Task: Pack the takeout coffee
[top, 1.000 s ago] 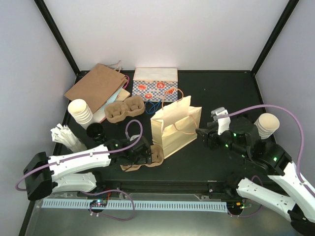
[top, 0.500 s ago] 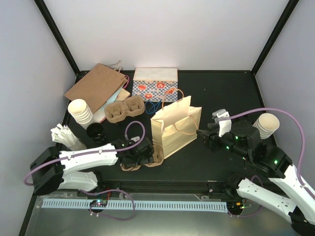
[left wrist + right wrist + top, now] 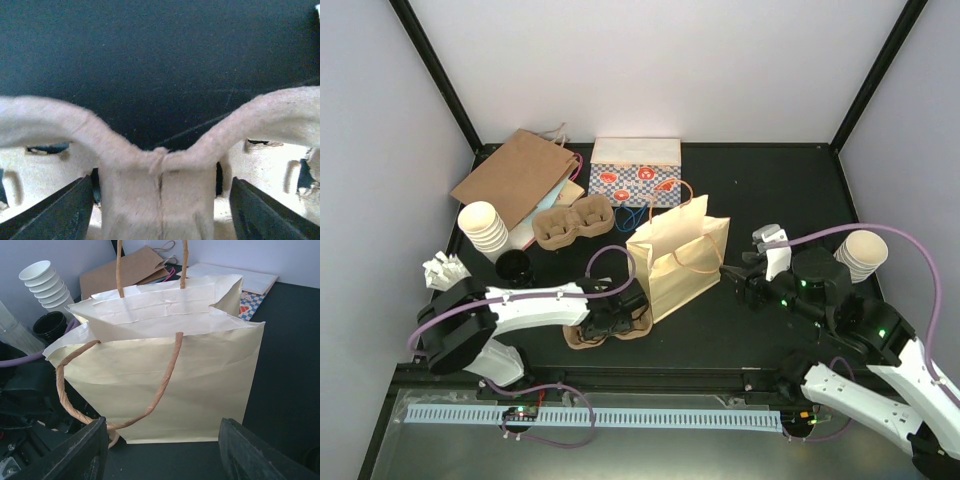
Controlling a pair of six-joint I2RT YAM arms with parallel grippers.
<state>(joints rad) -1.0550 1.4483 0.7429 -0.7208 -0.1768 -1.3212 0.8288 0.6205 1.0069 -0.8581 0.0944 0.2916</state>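
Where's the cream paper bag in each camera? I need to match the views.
Top external: cream paper bag stands at centre, between the arms.
Right wrist: fills the frame, upright, open.
Left wrist: not in it; only the cardboard cup carrier.
Shared landmark: stack of lidless cups, left of the bag in both.

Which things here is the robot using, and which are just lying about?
Likely in use: upright cream paper bag; brown cardboard cup carrier under the left gripper.
Lying about: stacked lidless cream cups; flat brown paper bag; checked patterned bag; second cardboard carrier.

Black table (image 3: pixel 760 180), pale lilac walls (image 3: pixel 650 60)
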